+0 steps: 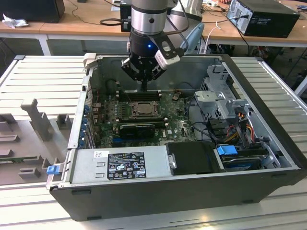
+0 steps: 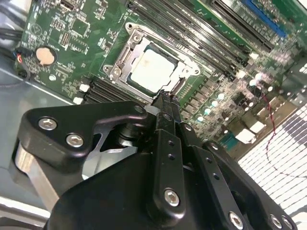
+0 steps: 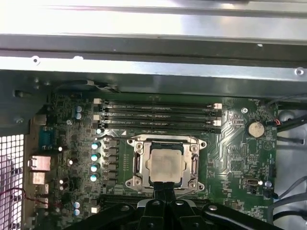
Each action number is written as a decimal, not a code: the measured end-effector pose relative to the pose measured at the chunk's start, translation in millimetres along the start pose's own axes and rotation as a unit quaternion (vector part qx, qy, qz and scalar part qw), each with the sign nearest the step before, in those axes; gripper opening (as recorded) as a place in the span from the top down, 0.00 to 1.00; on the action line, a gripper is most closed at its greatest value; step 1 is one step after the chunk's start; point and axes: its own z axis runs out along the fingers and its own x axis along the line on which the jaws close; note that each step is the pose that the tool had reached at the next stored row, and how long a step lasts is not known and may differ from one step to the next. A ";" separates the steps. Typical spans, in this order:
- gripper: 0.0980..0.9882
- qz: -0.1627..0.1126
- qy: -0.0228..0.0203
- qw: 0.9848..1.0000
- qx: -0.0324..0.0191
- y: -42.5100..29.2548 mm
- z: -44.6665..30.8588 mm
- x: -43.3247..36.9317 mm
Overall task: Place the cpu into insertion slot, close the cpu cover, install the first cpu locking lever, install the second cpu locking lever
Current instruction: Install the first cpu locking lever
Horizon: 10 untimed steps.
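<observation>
The cpu point(image 3: 165, 163) lies flat in the insertion slot point(image 3: 140, 168) on the green motherboard, its pale metal top showing in both wrist views point(image 2: 151, 69). The silver cpu cover point(image 3: 165, 141) lies down around the chip, framing it through its window. My gripper point(image 1: 144, 87) hangs just above the board at the socket's far edge in the exterior view. Its two black fingers point(image 2: 165, 103) are pressed together into one narrow tip with nothing between them, and the tip point(image 3: 163, 186) stands at the socket's rim. The socket point(image 1: 141, 109) sits mid-board.
The open computer case point(image 1: 268, 96) walls in the board. Black memory slots point(image 3: 158, 115) run along both sides of the socket. A grey power supply point(image 1: 120, 165) and a black shroud point(image 1: 192, 158) fill the front. Drive cages and cables point(image 1: 230, 115) crowd the exterior view's right.
</observation>
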 end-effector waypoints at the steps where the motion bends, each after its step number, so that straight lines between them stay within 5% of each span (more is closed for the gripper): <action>1: 0.99 -0.007 0.000 1.000 0.000 0.0 0.0 0.0; 4: 0.99 -0.036 0.000 0.999 0.001 0.0 0.3 0.0; 10: 0.99 -0.042 0.000 0.999 0.001 0.5 2.2 7.9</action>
